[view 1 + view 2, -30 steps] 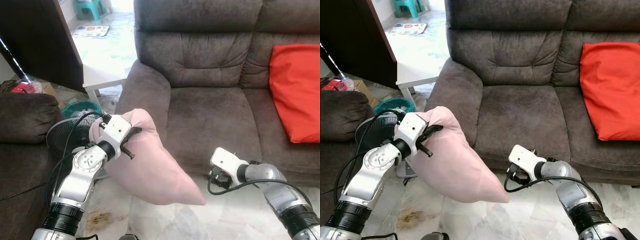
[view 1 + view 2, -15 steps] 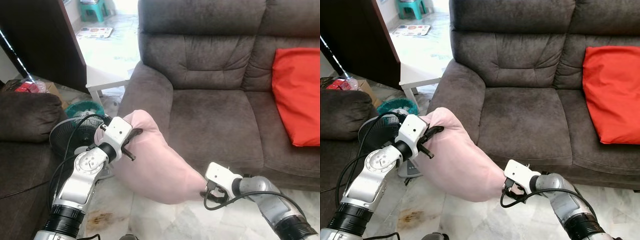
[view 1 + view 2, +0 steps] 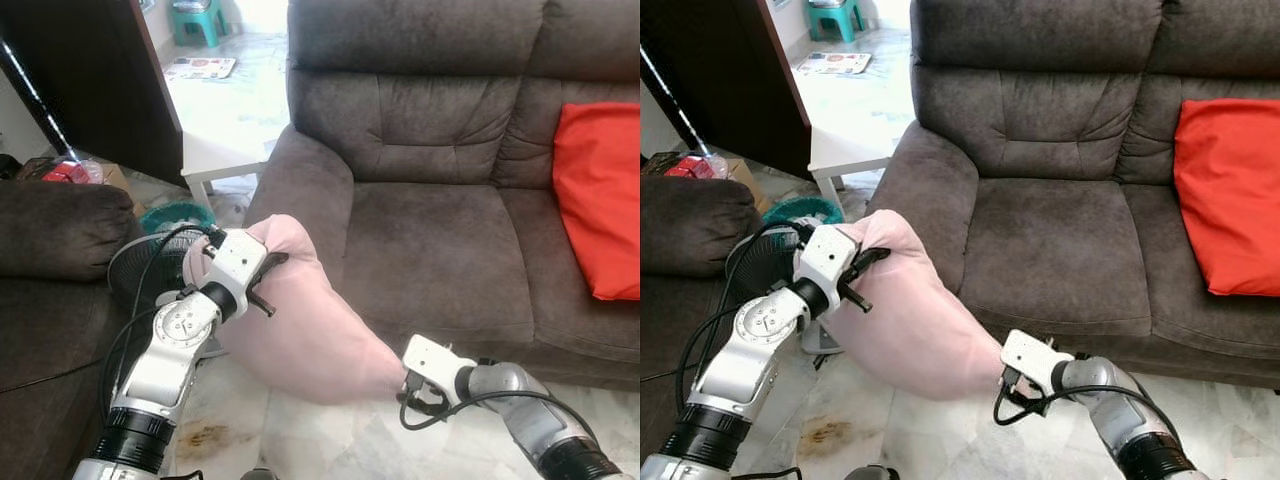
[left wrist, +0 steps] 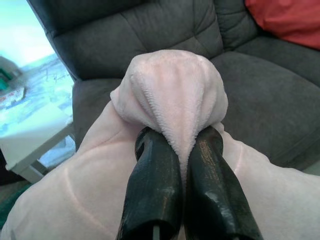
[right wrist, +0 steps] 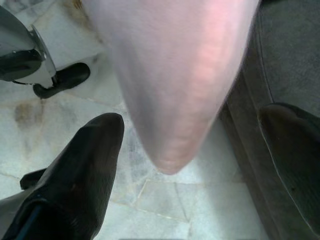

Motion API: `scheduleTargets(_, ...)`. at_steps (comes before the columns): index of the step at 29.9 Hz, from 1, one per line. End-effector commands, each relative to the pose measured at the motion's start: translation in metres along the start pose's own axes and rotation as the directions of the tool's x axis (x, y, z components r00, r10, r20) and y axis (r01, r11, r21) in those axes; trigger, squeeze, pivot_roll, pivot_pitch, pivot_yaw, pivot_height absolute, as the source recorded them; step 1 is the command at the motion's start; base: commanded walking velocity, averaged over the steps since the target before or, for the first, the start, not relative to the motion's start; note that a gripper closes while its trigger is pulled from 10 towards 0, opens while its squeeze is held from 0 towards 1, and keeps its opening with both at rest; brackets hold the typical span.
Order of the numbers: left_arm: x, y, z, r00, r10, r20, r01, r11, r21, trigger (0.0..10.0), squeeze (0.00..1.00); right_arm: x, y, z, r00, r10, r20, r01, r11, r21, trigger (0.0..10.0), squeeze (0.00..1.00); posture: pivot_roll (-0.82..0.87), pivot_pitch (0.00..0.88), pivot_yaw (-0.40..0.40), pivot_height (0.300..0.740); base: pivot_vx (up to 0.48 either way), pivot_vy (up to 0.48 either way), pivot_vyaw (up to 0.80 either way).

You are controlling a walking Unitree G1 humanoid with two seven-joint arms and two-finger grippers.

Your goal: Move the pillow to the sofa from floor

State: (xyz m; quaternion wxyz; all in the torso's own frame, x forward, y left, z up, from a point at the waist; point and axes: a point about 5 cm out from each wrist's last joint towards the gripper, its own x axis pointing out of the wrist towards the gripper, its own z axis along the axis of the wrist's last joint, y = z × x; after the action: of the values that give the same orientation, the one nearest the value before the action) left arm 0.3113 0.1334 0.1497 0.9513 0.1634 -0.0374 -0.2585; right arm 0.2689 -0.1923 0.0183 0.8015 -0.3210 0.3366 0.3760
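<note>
Pillow [image 3: 300, 320] hangs off floor, left gripper [image 4: 182, 150] pinching top corner tight. Right gripper [image 5: 192, 150] spread wide around bottom tip, ungripped. I fear fabric slipping before sofa [image 3: 440, 240].

No legible text or labels anywhere.

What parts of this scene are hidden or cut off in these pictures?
- Fan: mostly behind the left arm and the pink pillow, head views.
- Red cushion: cut by the right edge.
- Right gripper: fingers partly hidden by the pillow and cable in head views.
</note>
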Motion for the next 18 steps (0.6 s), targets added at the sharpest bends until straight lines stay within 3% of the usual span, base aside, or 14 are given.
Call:
scheduleTargets(1, -0.002, 0.009, 0.031, 0.99, 0.049, 0.135, -0.054, 0.998, 0.038, 10.0, 0.0, 0.0, 0.001, 0.001, 1.0, -0.005, -0.004, 0.005, 1.0, -0.004, 10.0, 0.0, 0.16, 0.004, 0.007, 0.74, 0.0, 0.0, 0.0)
scheduleTargets(2, -0.003, 0.008, 0.025, 0.992, 0.048, 0.113, -0.054, 0.997, 0.047, 10.0, 0.0, -0.001, 0.001, 0.002, 1.0, -0.008, 0.007, 0.008, 1.0, 0.011, 10.0, 0.0, 0.16, 0.001, 0.006, 0.74, 0.0, 0.0, 0.0)
scheduleTargets(4, 0.004, 0.01, 0.024, 0.99, 0.077, 0.117, -0.078, 0.997, -0.002, 10.0, 0.0, -0.014, -0.022, 0.012, 0.994, -0.098, 0.052, 0.095, 0.994, 0.058, 10.0, 0.0, 0.17, 0.014, 0.016, 0.74, 0.0, 0.0, 0.0)
scheduleTargets(7, -0.006, 0.004, 0.02, 0.985, 0.137, 0.104, -0.119, 0.98, -0.158, 10.0, 0.0, -0.023, -0.02, 0.011, 0.986, -0.151, 0.068, 0.145, 0.986, 0.08, 10.0, 0.0, 0.17, 0.0, 0.039, 0.74, 0.0, 0.0, 0.0)
scheduleTargets(10, -0.012, -0.001, 0.013, 0.992, 0.089, 0.093, -0.071, 0.981, -0.178, 10.0, 0.0, -0.024, -0.012, 0.014, 0.987, -0.097, 0.127, 0.085, 0.992, 0.095, 10.0, 0.0, 0.15, 0.0, 0.033, 0.74, 0.0, 0.0, 0.0)
scheduleTargets(13, -0.009, -0.007, 0.005, 0.998, 0.043, 0.045, -0.043, 0.999, 0.002, 10.0, 0.0, -0.021, -0.015, 0.003, 0.992, -0.097, 0.075, 0.09, 0.992, 0.087, 10.0, 0.0, 0.16, 0.0, 0.027, 0.74, 0.0, 0.0, 0.0)
scheduleTargets(16, -0.001, -0.007, 0.022, 0.991, 0.057, 0.118, -0.05, 0.997, -0.06, 10.0, 0.0, -0.022, -0.03, 0.0, 0.988, -0.154, 0.025, 0.152, 0.985, 0.086, 10.0, 0.0, 0.17, 0.0, 0.011, 0.74, 0.0, 0.0, 0.0)
scheduleTargets(18, 0.001, -0.008, 0.022, 0.992, 0.051, 0.117, -0.045, 0.998, -0.048, 10.0, 0.0, -0.019, -0.024, 0.001, 0.993, -0.118, 0.022, 0.117, 0.991, 0.067, 10.0, 0.0, 0.17, 0.0, 0.011, 0.74, 0.0, 0.0, 0.0)
